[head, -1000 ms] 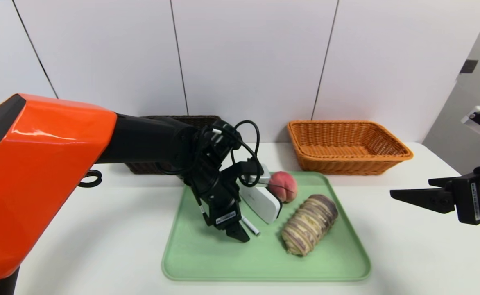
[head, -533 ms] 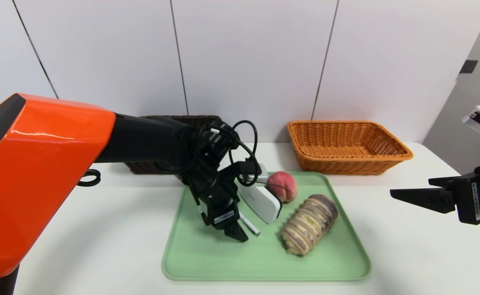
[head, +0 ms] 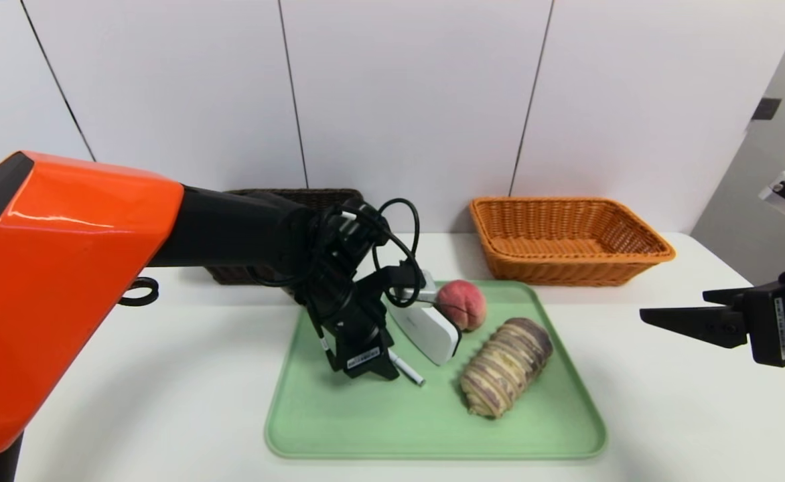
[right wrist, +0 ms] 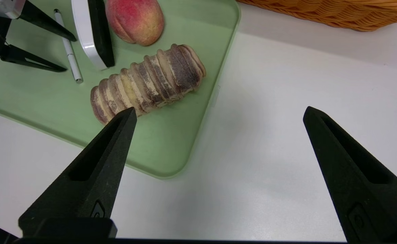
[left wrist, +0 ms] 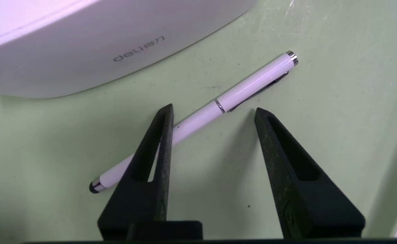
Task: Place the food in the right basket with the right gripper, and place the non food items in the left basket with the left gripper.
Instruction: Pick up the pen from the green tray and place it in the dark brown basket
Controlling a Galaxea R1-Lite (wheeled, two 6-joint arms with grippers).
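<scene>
Left gripper sits low on the tray, fingers apart astride the pen; right gripper parked, wide open

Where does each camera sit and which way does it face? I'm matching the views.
Head: high on the robot, facing down at the green tray; both arms show.
Left wrist: above the tray, on the pen; left gripper shows.
Right wrist: beside the tray, on the bread roll; right gripper shows.
All share the pen.
</scene>
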